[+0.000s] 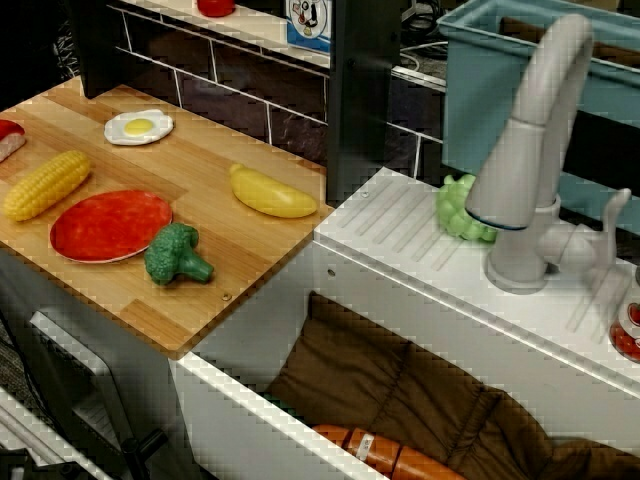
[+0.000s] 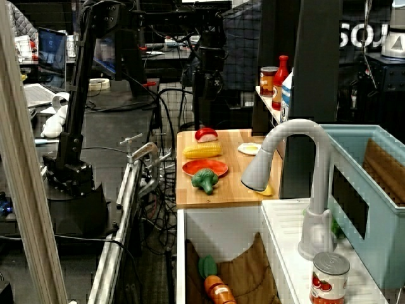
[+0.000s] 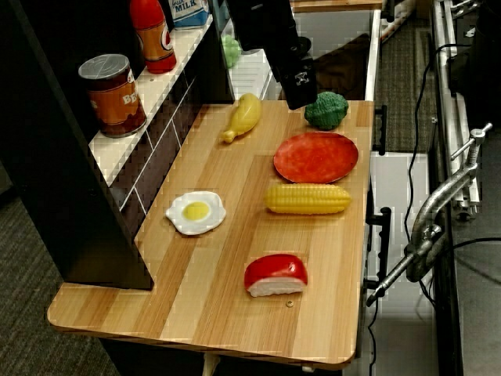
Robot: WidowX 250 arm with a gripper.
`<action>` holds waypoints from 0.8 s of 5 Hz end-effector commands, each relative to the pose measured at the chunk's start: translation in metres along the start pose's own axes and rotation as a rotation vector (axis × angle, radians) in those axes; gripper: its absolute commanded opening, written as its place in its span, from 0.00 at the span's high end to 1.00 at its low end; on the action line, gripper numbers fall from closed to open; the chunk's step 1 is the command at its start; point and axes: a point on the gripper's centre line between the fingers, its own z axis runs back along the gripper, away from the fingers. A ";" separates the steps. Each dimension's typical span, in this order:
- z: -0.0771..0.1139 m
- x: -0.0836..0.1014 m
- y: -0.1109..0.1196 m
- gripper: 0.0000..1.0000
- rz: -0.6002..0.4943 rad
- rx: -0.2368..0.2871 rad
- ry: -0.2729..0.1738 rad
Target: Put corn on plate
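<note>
Fingers cannot be judged: only a dark arm (image 3: 274, 43) shows. Corn (image 3: 308, 198) lies on the tabletop (image 3: 227, 298) just beside the plate (image 3: 316, 156) (still bare). Its rounded body might roll from an off-centre pinch.

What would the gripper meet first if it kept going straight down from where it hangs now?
Probably the broccoli or the wooden counter beside it; the gripper's fingertips are unclear.
</note>
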 end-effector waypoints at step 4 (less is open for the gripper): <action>-0.024 0.005 0.039 0.00 -0.141 -0.032 0.039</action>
